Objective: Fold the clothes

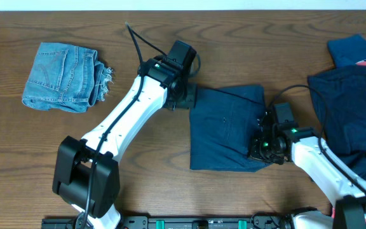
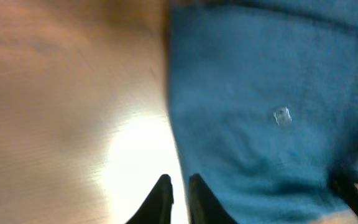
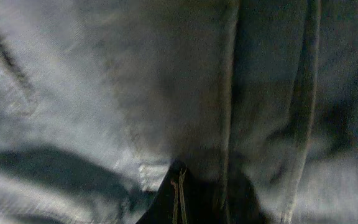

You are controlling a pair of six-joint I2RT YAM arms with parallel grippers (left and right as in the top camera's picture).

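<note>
progress: frayed light-blue denim shorts (image 1: 62, 76) folded; plain dark-navy shorts (image 1: 227, 130) seemingly half-folded, both jaws nearly closed; navy-and-coral heap (image 1: 351, 114) waiting.

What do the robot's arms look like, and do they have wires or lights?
Both are slim white tubes with chunky black joints. The left arm has a boxy black shoulder and a black cable at its wrist; the right arm trails a looping one. Small green lights glow near each wrist. The fingertips are dark and pointed.
</note>
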